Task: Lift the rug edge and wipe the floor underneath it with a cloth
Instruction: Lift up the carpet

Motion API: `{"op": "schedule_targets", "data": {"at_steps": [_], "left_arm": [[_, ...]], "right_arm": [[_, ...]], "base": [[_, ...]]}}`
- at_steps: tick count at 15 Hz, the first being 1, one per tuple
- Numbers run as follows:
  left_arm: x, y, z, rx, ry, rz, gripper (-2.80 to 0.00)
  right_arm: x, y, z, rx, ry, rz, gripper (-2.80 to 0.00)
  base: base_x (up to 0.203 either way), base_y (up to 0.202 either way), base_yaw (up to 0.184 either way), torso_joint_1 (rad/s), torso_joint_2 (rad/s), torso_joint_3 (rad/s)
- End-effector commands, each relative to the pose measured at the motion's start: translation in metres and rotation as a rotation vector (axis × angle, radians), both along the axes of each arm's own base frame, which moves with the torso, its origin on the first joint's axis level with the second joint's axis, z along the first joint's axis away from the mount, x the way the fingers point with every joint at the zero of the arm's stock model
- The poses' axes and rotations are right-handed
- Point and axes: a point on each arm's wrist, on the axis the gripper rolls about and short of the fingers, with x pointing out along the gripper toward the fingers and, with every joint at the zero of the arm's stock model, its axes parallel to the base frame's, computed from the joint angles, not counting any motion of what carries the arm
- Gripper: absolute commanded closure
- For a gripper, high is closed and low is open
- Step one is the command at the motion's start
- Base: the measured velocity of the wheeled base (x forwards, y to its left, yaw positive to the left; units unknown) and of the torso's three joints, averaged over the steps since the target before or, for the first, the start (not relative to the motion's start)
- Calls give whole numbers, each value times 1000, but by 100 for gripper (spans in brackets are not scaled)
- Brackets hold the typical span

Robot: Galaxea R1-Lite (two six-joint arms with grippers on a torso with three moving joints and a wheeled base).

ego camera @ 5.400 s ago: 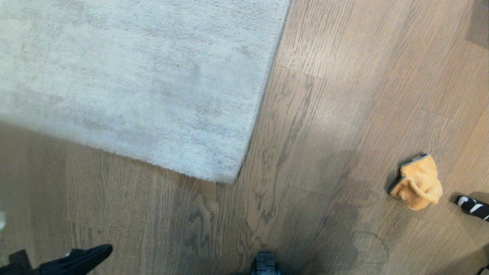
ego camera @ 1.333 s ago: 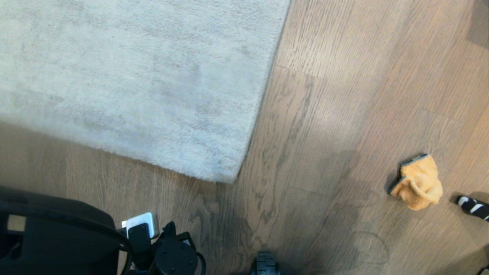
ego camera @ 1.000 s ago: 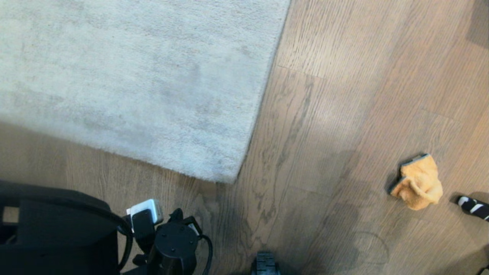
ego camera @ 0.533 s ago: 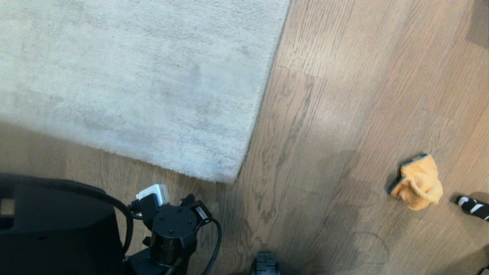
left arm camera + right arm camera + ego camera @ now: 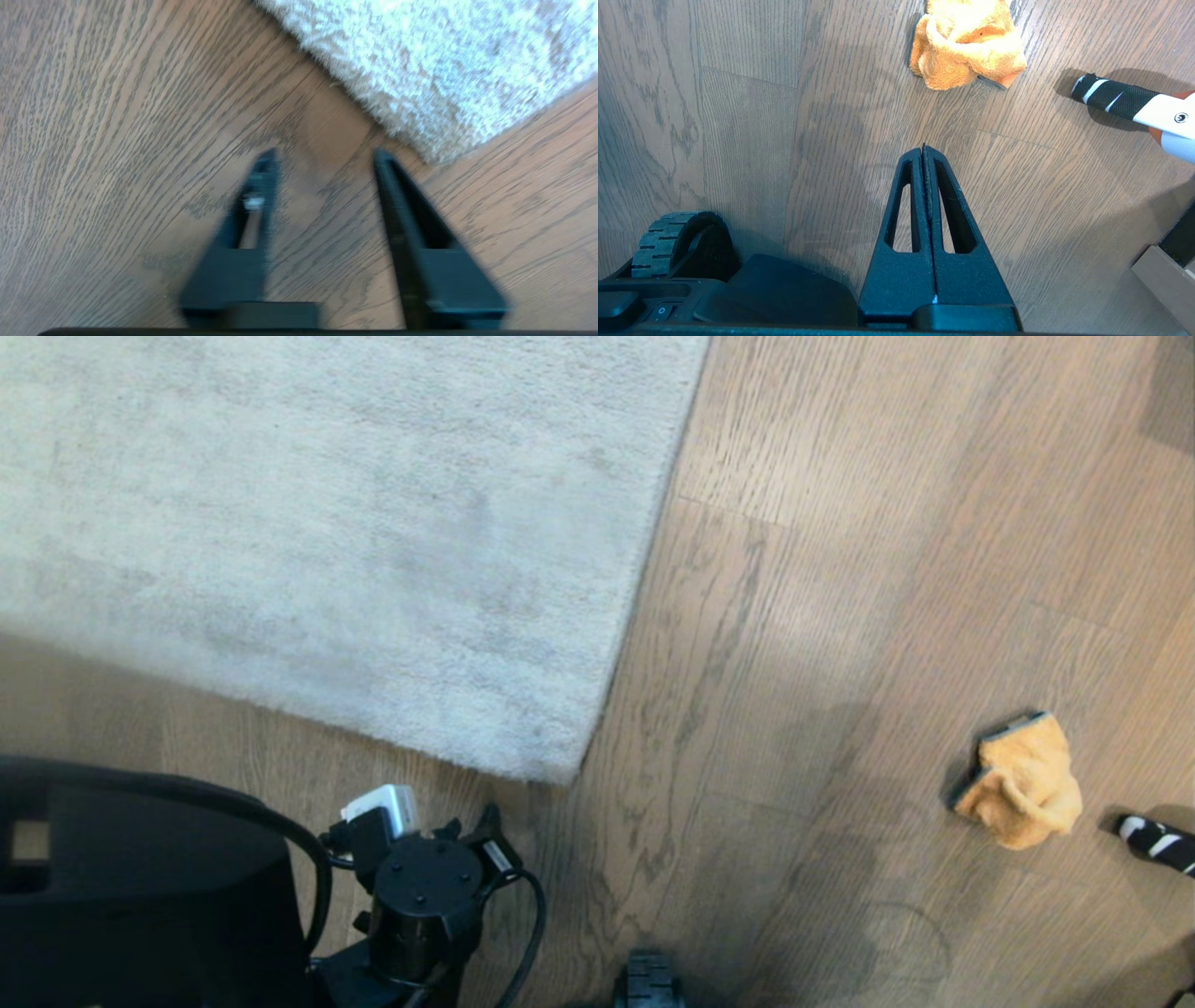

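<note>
Near the rug [image 5: 434, 70] corner, left claw [image 5: 324, 156] parted over bare floor [image 5: 117, 140], holding nothing, right claw [image 5: 923, 148] closed, cloth [image 5: 966, 42] lying apart.

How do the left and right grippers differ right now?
The left gripper has its fingers spread apart; the right gripper has its fingers pressed together. The left points at the rug corner; the right points toward the cloth, well short of it. Both are empty and hang over the bare floor.
</note>
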Motion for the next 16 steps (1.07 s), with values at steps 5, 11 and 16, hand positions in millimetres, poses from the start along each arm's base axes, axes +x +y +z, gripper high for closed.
{"op": "schedule_targets", "data": {"at_steps": [5,11,16], "left_arm": [[12,-4,-10,3,7,20,-280],[30,-10,-7,-21,-36,21,-280],[31,-13,7,-97,-89,-59,-280]], "right_arm": [[0,0,0,0,0,0,0],[0,0,0,0,0,0,0],[0,0,0,0,0,0,0]], "base": [[0,0,0,0,0,0],[0,0,0,0,0,0],[0,0,0,0,0,0]]}}
